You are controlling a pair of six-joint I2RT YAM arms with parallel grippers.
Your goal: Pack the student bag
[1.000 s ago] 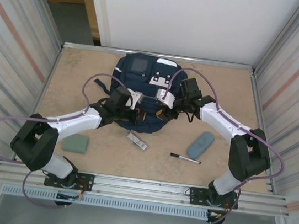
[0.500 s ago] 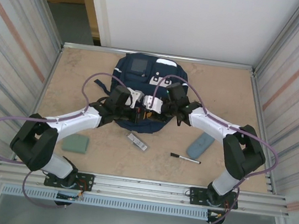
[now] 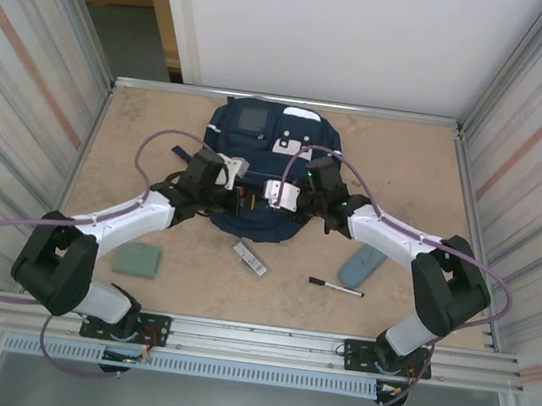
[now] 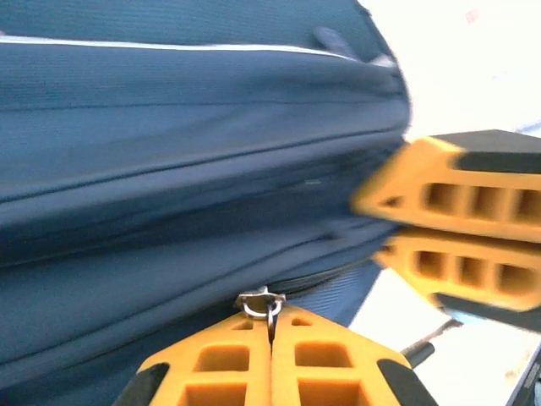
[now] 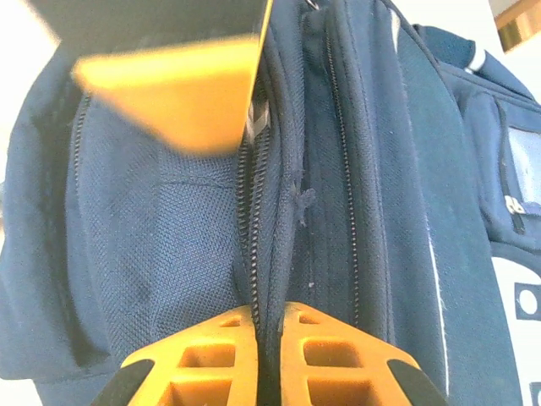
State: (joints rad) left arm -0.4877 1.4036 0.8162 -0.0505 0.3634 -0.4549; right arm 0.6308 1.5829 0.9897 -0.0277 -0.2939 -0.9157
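Note:
The navy student bag (image 3: 259, 146) lies at the back middle of the table, and both grippers meet at its near edge. My left gripper (image 3: 239, 196) is shut on the metal ring of a zip pull (image 4: 264, 302), which sits on the bag's zip line right at my fingertips (image 4: 245, 334). My right gripper (image 3: 270, 199) is shut on a fold of bag fabric along an open zip (image 5: 269, 279). In the left wrist view the right gripper's orange fingers (image 4: 461, 199) hover close beside the bag. A blurred orange finger (image 5: 177, 85) of the left gripper crosses the top of the right wrist view.
On the table in front of the bag lie a barcode-labelled strip (image 3: 249, 258), a black pen (image 3: 336, 287), a blue-grey case (image 3: 362, 263) and a green block (image 3: 136, 260). Metal walls close in both sides.
The right gripper has swung left along the bag's near edge, up against the left gripper. The left gripper has drawn slightly left and back with the zip pull.

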